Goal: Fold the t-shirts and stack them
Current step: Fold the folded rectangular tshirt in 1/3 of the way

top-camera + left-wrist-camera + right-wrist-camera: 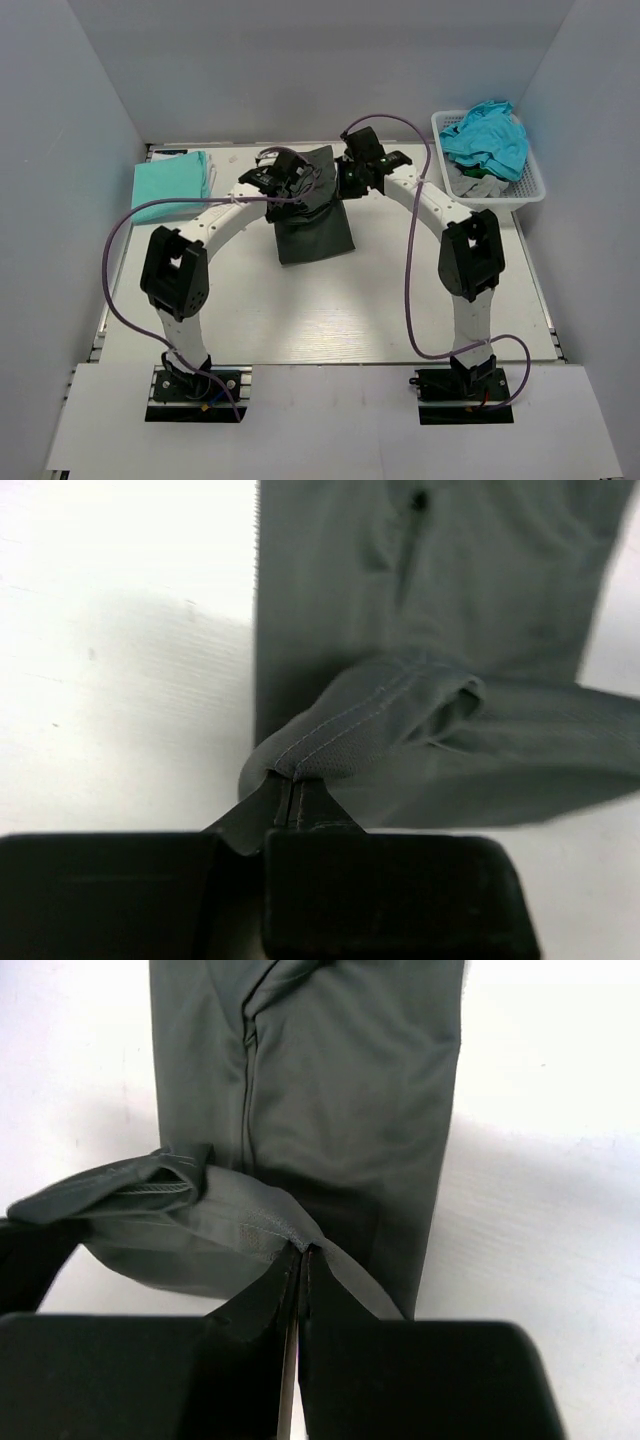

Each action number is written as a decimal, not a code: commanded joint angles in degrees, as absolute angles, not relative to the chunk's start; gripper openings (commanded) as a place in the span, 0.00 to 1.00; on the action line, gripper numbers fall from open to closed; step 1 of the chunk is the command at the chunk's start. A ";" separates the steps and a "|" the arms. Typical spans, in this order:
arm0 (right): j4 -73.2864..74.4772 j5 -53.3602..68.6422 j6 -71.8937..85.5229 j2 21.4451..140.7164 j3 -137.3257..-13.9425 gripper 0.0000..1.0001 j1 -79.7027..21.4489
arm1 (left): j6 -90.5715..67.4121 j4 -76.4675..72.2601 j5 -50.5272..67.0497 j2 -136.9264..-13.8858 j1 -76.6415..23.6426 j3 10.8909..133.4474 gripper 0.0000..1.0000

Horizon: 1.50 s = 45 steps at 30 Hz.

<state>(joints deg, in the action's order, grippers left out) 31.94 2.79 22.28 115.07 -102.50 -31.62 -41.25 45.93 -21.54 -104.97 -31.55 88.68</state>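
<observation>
1. The left gripper [290, 792] was pinched fully shut on a stitched hem of the dark grey t-shirt [480, 580]. The right gripper [302, 1255] was likewise closed tight on an edge of the same cloth at the other side.
2. The shirt hung between the two grippers at the far middle of the table [330, 310], with its lower part lying flat on the surface.
3. Risk: each grip held only a thin edge at the fingertips. An uneven pull by either arm could slip the hem free and collapse the fold.
4. Risk: cloth was bunched and rolled beside both pinches. Laid down so, the fold would likely set crooked or creased.
5. Risk: the grippers stood close together, so finger contact seemed possible if they converged.
6. The folded mint-green t-shirt [170, 185] lay at the far left, which I judged to be the stacking place. A drag across the table could disturb it. The teal t-shirt [488, 140] sat in the basket [536, 180].
</observation>
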 commanded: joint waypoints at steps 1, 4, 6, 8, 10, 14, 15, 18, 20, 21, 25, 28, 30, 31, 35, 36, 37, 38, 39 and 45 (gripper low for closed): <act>32.87 3.16 21.53 117.41 -107.13 0.00 -30.41 | -40.43 46.49 -20.40 -105.20 -28.48 91.23 0.00; 32.17 4.04 21.27 119.87 -109.42 0.00 -29.62 | -40.43 45.01 -19.86 -106.44 -26.89 91.85 0.00; 31.91 4.83 21.18 121.46 -111.35 0.00 -29.09 | -40.43 43.77 -19.07 -108.01 -25.41 92.37 0.00; 31.73 5.36 21.53 123.74 -112.49 0.00 -28.74 | -40.43 43.15 -17.67 -109.33 -24.70 93.50 0.00; 30.59 5.62 21.88 124.54 -112.85 0.00 -28.57 | -40.43 43.15 -16.10 -111.95 -24.17 94.83 0.00; 28.57 6.76 24.17 127.87 -113.99 0.00 -28.13 | -39.73 43.15 -14.33 -114.69 -23.64 96.59 0.00; 28.04 7.12 24.52 128.58 -114.17 0.00 -28.13 | -39.73 42.63 -14.33 -115.92 -22.95 97.20 0.00; 25.23 8.52 25.74 131.99 -117.14 0.00 -27.86 | -39.73 40.79 -13.80 -117.59 -21.80 98.78 0.03; 22.95 7.74 28.11 133.76 -120.30 0.03 -27.07 | -38.07 38.77 -12.49 -119.87 -21.09 101.75 0.14; 20.59 7.30 28.91 136.21 -122.32 0.07 -26.90 | -37.53 38.24 -12.48 -120.93 -20.14 103.60 0.22; 12.22 11.13 34.35 139.22 -127.96 0.90 -24.09 | -30.44 40.59 -8.53 -127.43 -17.84 122.71 1.00; 9.76 11.60 33.24 135.90 -127.10 0.90 -23.82 | -27.86 42.45 -8.61 -127.62 -17.05 126.31 1.00; 9.40 10.99 30.51 131.41 -119.66 0.90 -24.34 | -27.07 39.92 -6.61 -121.86 -17.05 120.36 1.00; 8.88 11.60 29.80 126.79 -115.09 0.90 -24.35 | -26.55 35.81 -5.46 -119.38 -17.05 111.97 1.00; 9.75 11.52 23.67 119.28 -103.81 0.90 -24.35 | -26.54 30.85 -1.15 -109.35 -17.05 95.12 1.00; 10.02 11.25 22.60 118.40 -102.49 0.90 -24.52 | -26.54 30.07 -1.14 -107.77 -17.05 92.66 1.00; 9.58 11.34 21.37 116.56 -98.57 0.90 -24.52 | -27.41 29.45 -1.14 -106.27 -17.05 87.85 1.00; 9.32 11.69 18.75 115.59 -97.83 0.90 -24.70 | -28.12 27.44 -1.75 -103.91 -17.66 85.63 1.00; 9.75 12.91 15.68 115.66 -97.65 0.90 -24.87 | -29.00 26.64 -2.28 -103.02 -17.67 83.87 1.00; 16.94 17.23 2.91 125.67 -109.58 0.86 -25.58 | -33.05 26.54 -7.38 -106.06 -15.91 81.20 1.00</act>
